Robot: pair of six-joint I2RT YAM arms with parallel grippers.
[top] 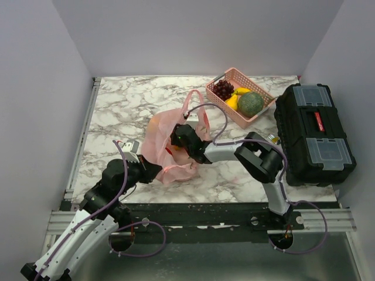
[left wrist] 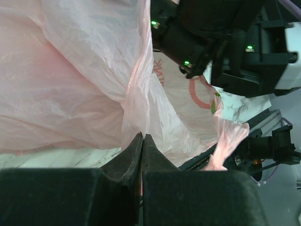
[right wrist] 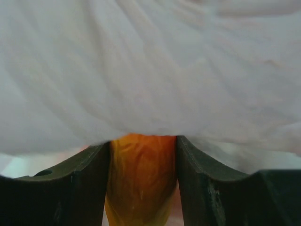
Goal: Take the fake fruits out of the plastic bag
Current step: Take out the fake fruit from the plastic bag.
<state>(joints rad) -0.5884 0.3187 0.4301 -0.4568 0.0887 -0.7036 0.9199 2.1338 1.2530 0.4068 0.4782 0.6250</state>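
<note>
The pink plastic bag (top: pixel 165 136) lies crumpled at the middle of the marble table. My left gripper (top: pixel 153 171) is shut on the bag's near edge (left wrist: pixel 136 117), a fold of film pinched between its fingertips. My right gripper (top: pixel 179 142) is inside the bag's mouth, shut on an orange fruit (right wrist: pixel 141 179) that fills the gap between its fingers; bag film (right wrist: pixel 150 66) hangs just ahead. The grape bunch (top: pixel 223 89), a yellow fruit (top: pixel 234 100) and the green melon (top: pixel 251 103) lie in the pink basket.
The pink lattice basket (top: pixel 258 116) stands at the back right of the table. A black toolbox (top: pixel 313 132) sits along the right edge. Grey walls enclose the table on three sides.
</note>
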